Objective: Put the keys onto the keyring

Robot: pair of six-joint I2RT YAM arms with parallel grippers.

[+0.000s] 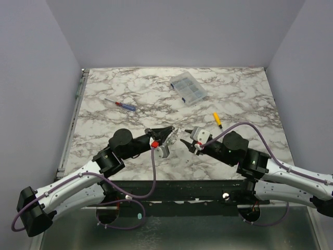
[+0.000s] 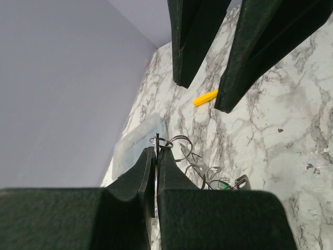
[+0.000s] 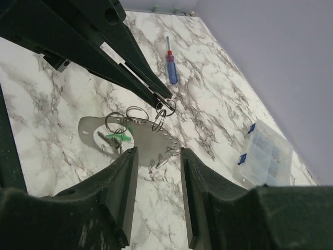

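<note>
Left wrist: left pincer on keyring (tightly)

White marble table veined grey, under lavender walls. At 10 o'clock, a red-and-blue screwdriver; at 12, a clear box with blue clasps; at 2, a yellow-handled screwdriver. Centre: silvery keys and keyring. Black arms, purple cables.

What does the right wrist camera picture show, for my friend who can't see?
The left gripper, reaching in from the top, pinches a keyring with silvery keys bunched just under it. The right gripper stands open in front, over a marble table with a screwdriver and clear box.
</note>
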